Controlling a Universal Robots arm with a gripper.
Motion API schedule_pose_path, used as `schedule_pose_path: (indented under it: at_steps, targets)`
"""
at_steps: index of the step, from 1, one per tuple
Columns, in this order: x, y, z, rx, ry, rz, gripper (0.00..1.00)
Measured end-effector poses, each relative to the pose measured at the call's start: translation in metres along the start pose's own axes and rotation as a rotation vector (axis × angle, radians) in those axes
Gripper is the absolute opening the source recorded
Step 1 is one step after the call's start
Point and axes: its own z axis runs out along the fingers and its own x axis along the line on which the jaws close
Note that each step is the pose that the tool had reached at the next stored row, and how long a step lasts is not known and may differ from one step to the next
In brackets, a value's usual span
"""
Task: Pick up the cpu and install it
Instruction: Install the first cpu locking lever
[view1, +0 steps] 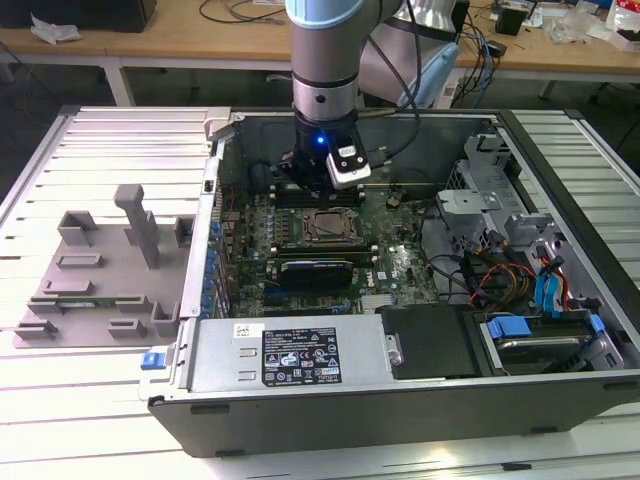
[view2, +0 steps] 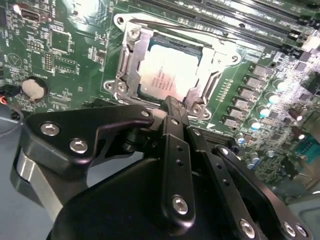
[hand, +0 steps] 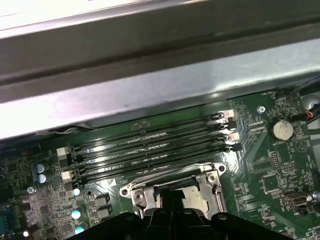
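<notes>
Exterior view looks down from above and in front at the open computer case (view1: 400, 370), mid-range, my arm (view1: 325, 60) at 12 o'clock of the motherboard (view1: 330, 240). Second wrist view sits close behind my gripper (view2: 172, 107), facing down the fingers at the socket (view2: 170, 70). First wrist view is close too, facing over the socket (hand: 175, 187) toward the memory slots (hand: 150, 145). Both wrist views share the socket; all three share the motherboard.
</notes>
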Motion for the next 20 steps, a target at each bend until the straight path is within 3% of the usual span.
schedule_pose_path:
  at_steps: [5,9,12,14,17,20]
  targets:
    - [-0.0059,0.0000,0.0004,-0.0001,0.0000,0.000,0.11]
    - [-0.0098,-0.0165,0.0000,0.0019,0.0003,-0.017,0.11]
    - [-0.0100,-0.0176,0.0001,0.0185,-0.0008,-0.053,0.11]
    - [-0.0101,-0.0176,0.0002,0.0451,-0.0018,-0.101,0.11]
    - [-0.0123,-0.0171,0.0011,0.0393,0.0020,-0.209,0.11]
    - [-0.0127,-0.0170,0.0012,0.0395,0.0038,-0.214,0.11]
